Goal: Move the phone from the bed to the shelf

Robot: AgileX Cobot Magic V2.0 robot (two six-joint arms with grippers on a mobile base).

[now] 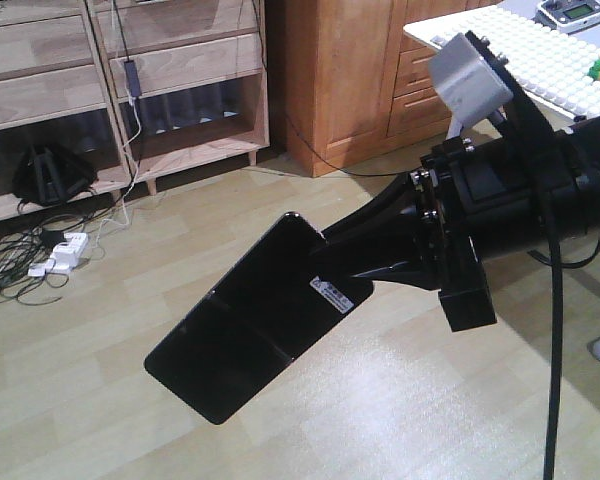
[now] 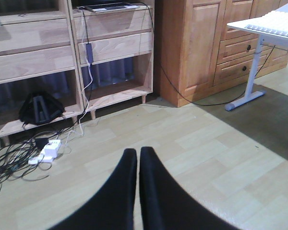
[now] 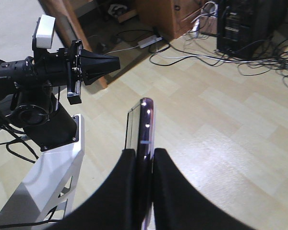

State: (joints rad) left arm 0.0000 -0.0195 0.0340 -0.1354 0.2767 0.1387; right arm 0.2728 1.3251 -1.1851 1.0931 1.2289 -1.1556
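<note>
The right gripper [image 1: 340, 262] is clamped on the phone [image 1: 255, 320], its black fingers pinching the end that bears the small white sticker [image 1: 329, 292]. The rest of the glossy slab juts out past the fingertips, tilted down and away from the wrist, with its centre crease showing across the middle. In the right wrist view the phone [image 3: 145, 120] shows edge-on, squeezed between the two fingers of the right gripper [image 3: 144, 152]. It hangs in the air above the pale wood floor [image 1: 430, 400], out in front of the shelf [image 1: 180, 60] and well apart from it, touching none of its boards. The left gripper [image 2: 138, 151] points towards the shelf [image 2: 33, 62], its fingers pressed together with nothing between them. A white power strip [image 1: 60, 255] lies on the floor just before the shelf's foot, among loose cables
</note>
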